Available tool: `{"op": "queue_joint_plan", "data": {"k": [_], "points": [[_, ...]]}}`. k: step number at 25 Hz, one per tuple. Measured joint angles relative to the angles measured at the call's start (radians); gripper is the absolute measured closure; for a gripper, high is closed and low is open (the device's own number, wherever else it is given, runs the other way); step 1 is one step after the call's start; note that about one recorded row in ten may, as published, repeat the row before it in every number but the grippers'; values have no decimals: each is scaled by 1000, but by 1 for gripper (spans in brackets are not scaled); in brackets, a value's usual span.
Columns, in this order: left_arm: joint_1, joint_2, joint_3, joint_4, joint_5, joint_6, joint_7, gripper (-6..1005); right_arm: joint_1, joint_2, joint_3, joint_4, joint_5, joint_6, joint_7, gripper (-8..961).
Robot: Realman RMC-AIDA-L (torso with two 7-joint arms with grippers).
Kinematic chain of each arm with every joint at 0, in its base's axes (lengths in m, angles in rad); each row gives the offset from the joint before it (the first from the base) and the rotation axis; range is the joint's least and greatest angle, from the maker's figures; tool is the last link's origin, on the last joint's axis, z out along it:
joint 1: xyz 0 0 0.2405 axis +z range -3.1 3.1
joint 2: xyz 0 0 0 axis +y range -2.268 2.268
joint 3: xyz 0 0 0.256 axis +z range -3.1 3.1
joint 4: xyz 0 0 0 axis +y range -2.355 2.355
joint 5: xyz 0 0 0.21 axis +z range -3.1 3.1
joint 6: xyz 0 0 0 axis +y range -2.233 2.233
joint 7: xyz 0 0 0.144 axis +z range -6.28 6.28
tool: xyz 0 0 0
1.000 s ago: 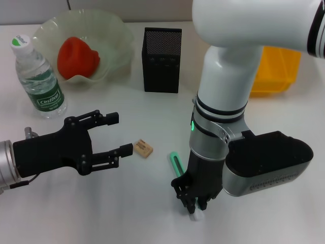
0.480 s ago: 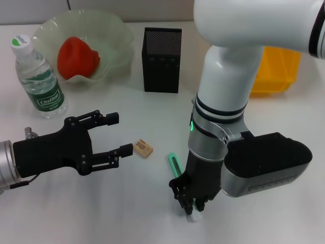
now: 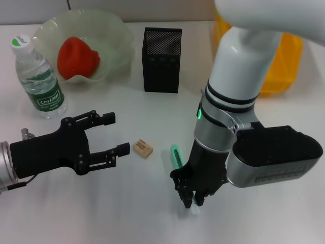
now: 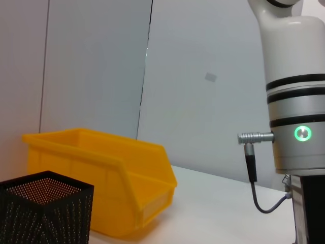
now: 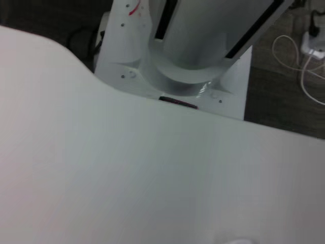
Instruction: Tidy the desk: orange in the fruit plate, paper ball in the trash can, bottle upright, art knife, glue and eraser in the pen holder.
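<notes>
The green art knife [image 3: 175,155] is held just above the white table in the head view. Its near end is under my right gripper [image 3: 190,201], which points straight down and is shut on it; a white tip shows just below the fingers. A tan eraser [image 3: 143,148] lies left of the knife. My left gripper [image 3: 116,133] is open, level with the table, its fingertips just short of the eraser. The bottle [image 3: 38,76] stands upright at far left. The orange [image 3: 77,57] sits in the fruit plate [image 3: 114,30]. The glue and paper ball are out of view.
The black mesh pen holder [image 3: 162,58] [image 4: 43,208] stands at the back centre. A yellow bin [image 3: 285,68] [image 4: 101,173] sits behind my right arm [image 4: 297,101]. The right wrist view shows only bare table [image 5: 127,178] and the robot's base.
My right arm has risen a little, and the art knife has moved with it. The left gripper has drawn back slightly from the eraser.
</notes>
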Motion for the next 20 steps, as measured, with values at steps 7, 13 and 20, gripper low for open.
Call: {"op": "queue_joint_plan", "data": {"k": [7,13,20], "points": [[0,0,-7,-1,-1,0,2,199,-79,-1,85,-120,-71,-65,59,792],[0,0,-14,-4,-1,0,3,199,-127,-1,147,-190,-95,-104,100,792],[1,6,-19,-5,-2,0,4,198,-177,-2,226,-255,-104,-142,153,792]]}}
